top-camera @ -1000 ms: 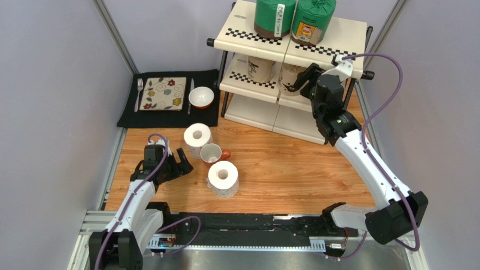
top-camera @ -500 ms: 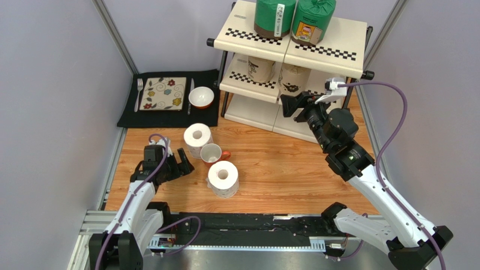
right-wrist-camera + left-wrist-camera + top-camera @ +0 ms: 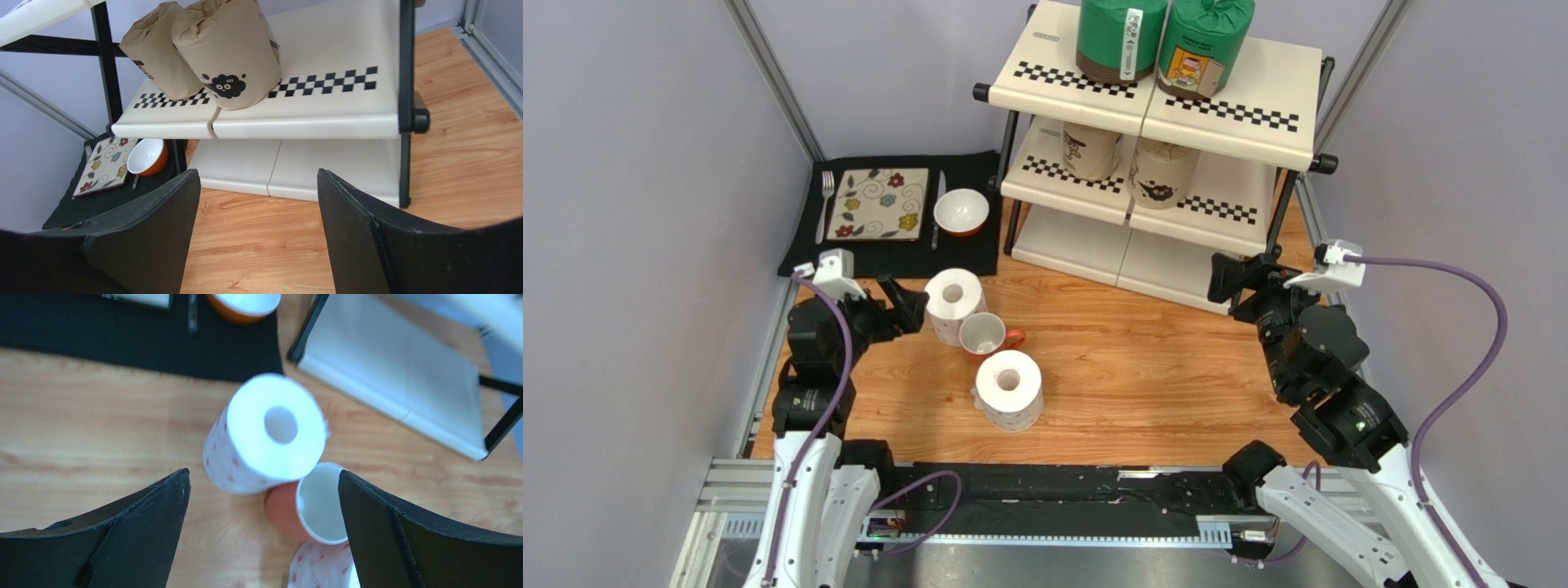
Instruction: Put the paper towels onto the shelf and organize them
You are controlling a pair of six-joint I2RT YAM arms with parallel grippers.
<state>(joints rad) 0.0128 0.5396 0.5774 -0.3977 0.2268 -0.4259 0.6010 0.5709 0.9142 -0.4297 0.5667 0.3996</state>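
Note:
The shelf stands at the back. Two green rolls sit on its top tier and two tan rolls on the middle tier, also seen in the right wrist view. Two white rolls stand upright on the table, one far and one near. My left gripper is open and empty just left of the far white roll, which lies ahead between the jaws. My right gripper is open and empty in front of the shelf's right side.
A white-and-orange mug lies between the two white rolls, touching the far one. A black placemat at the back left holds a patterned plate, cutlery and a small bowl. The bottom tier holds nothing.
My right gripper has drawn back from the middle tier toward the near right, empty. My left gripper has risen and turned toward the far white roll.

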